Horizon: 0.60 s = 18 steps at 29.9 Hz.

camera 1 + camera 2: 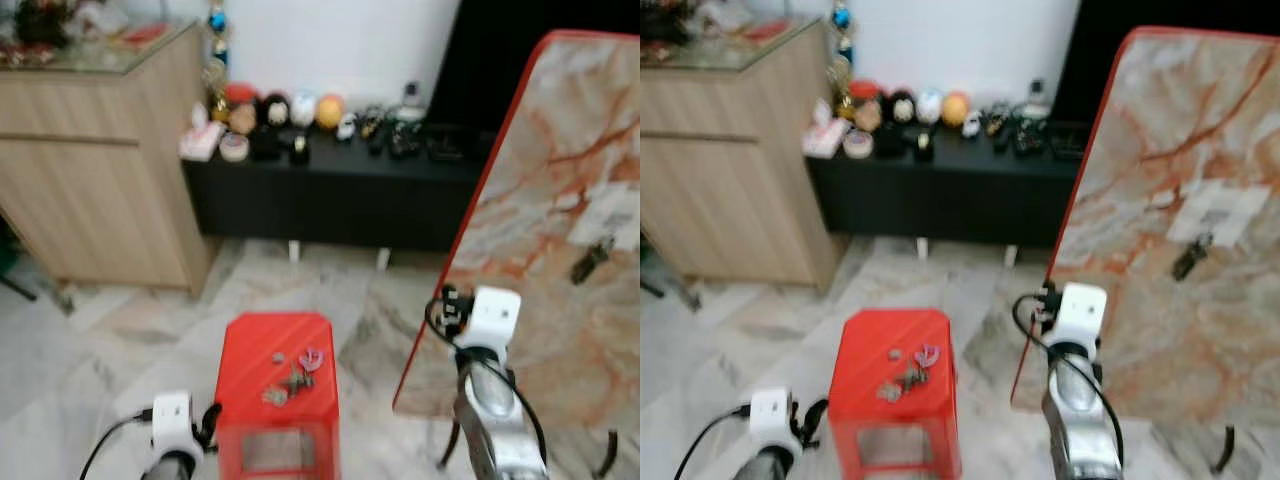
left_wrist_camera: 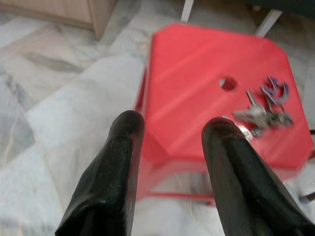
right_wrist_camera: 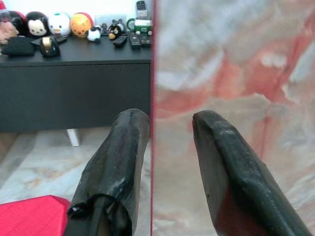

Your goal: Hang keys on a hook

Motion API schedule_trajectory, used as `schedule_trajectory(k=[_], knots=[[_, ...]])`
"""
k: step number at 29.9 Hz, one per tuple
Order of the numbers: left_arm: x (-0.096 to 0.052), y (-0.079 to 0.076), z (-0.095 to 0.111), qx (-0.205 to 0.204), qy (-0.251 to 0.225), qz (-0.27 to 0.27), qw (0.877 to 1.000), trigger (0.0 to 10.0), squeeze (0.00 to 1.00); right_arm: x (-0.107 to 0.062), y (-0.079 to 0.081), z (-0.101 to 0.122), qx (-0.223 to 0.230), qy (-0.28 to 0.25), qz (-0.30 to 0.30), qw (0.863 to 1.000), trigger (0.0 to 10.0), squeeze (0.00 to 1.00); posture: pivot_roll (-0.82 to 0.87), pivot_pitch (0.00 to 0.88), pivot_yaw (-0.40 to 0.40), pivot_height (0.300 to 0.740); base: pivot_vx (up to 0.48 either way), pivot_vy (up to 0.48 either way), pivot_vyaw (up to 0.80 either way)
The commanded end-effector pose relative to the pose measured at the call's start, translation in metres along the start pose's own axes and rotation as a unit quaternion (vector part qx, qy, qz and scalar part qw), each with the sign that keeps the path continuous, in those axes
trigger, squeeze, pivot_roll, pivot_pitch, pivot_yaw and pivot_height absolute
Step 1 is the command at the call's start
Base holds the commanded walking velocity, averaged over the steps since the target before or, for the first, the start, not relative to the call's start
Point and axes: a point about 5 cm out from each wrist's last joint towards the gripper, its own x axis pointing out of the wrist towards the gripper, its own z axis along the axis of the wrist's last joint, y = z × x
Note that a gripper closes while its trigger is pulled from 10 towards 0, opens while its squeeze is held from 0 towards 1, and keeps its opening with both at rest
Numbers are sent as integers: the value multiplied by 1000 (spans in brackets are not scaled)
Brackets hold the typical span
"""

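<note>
The left arm is low beside a red stool (image 1: pixel 275 340), its left end effector (image 2: pixel 172 147) spread wide and holding nothing, pointed at the stool's near edge. The keys (image 1: pixel 292 378) lie on the stool top, just past a small hole. The right arm is raised toward the red-rimmed marble board (image 1: pixel 560 230); the right end effector (image 3: pixel 170 132) is released, its fingers either side of the board's red edge. A hook (image 1: pixel 592 260) sits on the board. Marble floor (image 1: pixel 120 340) lies open around the stool.

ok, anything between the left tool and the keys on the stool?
No. In the left wrist view, bare red stool top separates the open left tool from the keys. A small hole sits off to the side.
</note>
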Motion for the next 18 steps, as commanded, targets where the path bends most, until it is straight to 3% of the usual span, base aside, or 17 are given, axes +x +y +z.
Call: schedule_trajectory(k=[1, 11, 18], knots=[[-3, 8, -3, 2, 5, 10, 1000, 10000, 0, 1, 11, 3, 8, -3, 17, 1000, 10000, 0, 95, 0, -75, 740, 0, 472, 0], [-3, 7, -3, 2, 5, 10, 1000, 10000, 0, 2, 13, 4, 11, -2, 26, 1000, 10000, 0, 99, 0, -77, 740, 0, 439, 0], [-5, 9, -11, 21, 35, 4, 999, 10000, 0, 5, 13, 7, 12, -9, 25, 1000, 10000, 0, 105, 0, -78, 740, 0, 80, 0]])
